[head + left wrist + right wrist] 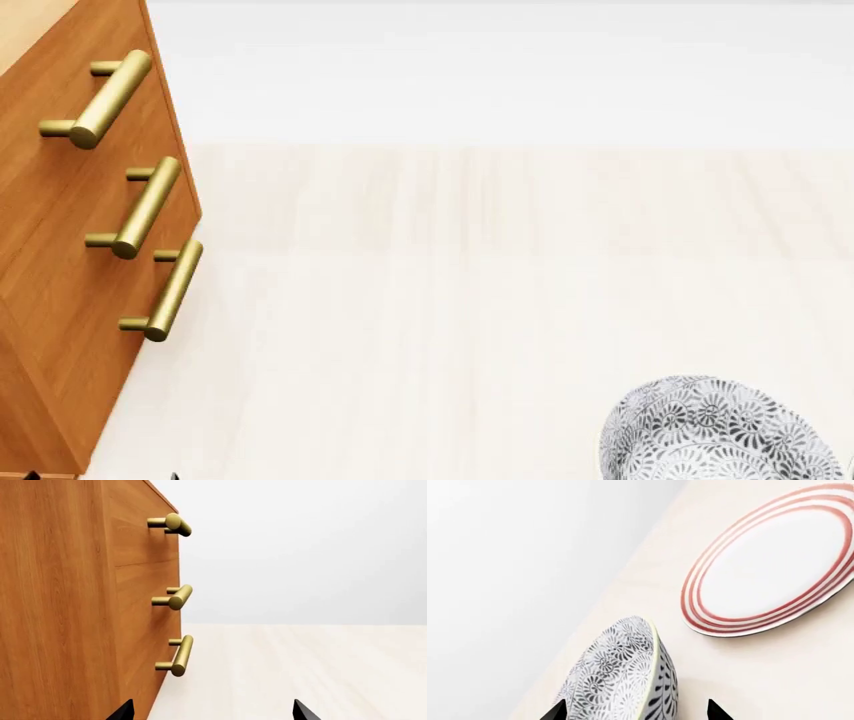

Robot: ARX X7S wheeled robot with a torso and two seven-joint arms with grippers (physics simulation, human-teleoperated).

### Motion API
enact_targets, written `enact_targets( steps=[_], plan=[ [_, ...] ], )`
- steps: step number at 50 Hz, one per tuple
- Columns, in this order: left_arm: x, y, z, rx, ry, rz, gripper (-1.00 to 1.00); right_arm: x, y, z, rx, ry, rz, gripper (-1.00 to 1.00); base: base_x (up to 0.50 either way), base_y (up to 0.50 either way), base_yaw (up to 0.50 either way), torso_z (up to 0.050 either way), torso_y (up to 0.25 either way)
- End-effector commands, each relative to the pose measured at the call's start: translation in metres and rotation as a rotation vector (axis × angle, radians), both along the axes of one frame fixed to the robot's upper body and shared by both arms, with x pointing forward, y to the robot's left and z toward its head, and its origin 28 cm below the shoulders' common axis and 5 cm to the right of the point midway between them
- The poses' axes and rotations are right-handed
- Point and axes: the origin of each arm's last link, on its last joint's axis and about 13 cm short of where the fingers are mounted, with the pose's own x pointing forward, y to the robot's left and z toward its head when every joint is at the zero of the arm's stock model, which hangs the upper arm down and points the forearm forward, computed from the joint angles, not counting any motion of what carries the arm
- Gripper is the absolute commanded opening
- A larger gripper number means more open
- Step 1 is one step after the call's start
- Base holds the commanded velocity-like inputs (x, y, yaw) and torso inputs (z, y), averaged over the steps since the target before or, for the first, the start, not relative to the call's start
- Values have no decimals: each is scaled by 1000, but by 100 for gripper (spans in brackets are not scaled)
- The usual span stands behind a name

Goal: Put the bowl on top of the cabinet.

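Below, a deep floral-patterned bowl (718, 430); leftward, wood-grained cabinet (60, 290), cylindrical handles (147, 205).

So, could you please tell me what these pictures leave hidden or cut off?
- Cabinet top: outside the head view except a pale sliver in the corner, so the target surface can't be judged.
- Bowl: cut by the head view's bottom edge; the right wrist view hides its base.
- Right gripper and left gripper: only finger tips show at the frame edges.
- Plate: absent from the head view, clipped in the right wrist view.
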Motion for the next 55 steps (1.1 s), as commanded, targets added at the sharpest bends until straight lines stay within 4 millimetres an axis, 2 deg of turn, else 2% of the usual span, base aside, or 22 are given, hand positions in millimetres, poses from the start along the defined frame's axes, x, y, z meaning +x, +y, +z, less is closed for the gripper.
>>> enact_targets(
  steps=[1, 11, 32, 49, 55],
  plan=[
    [0, 0, -1, 2, 1, 0, 100, 7, -1, -3, 29, 55, 45, 100, 0, 0, 0, 0, 0],
    [0, 0, -1, 2, 1, -1, 100, 21, 0, -8, 42, 123, 131, 100, 0, 0, 0, 0, 0],
    [1, 0, -1, 2, 3, -1, 100, 28, -1, -9, 35, 142, 129, 100, 0, 0, 0, 0, 0],
    [2, 0, -1, 2, 5, -2, 100, 45, 0, -17, 15, 194, 129, 100, 0, 0, 0, 0, 0],
    [2, 0, -2, 1, 6, -2, 100, 46, 0, -17, 18, 198, 123, 100, 0, 0, 0, 0, 0]
  ],
)
